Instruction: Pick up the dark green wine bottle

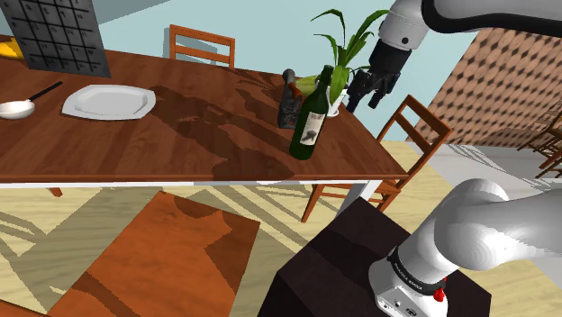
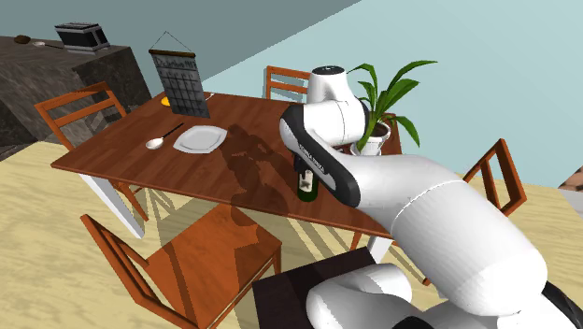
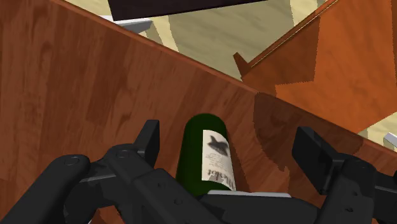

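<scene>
A dark green wine bottle (image 1: 308, 124) with a pale label stands upright near the wooden table's (image 1: 180, 135) near edge, toward the shoulder view's right. My black gripper (image 1: 364, 95) hangs just to the right of the bottle's neck, a little above the tabletop. In the wrist view the bottle (image 3: 205, 153) lies between the two fingers (image 3: 150, 136), which stand wide apart and do not touch it; the gripper (image 3: 229, 139) is open. In the second exterior view the bottle's base (image 2: 306, 190) shows under the white arm.
A dark object (image 1: 288, 101) and a potted plant (image 1: 339, 63) stand close behind the bottle. A white plate (image 1: 108, 101) and a spoon (image 1: 20, 107) lie at the table's far left. Wooden chairs (image 1: 416, 135) surround the table; the stand (image 1: 342, 270) is below.
</scene>
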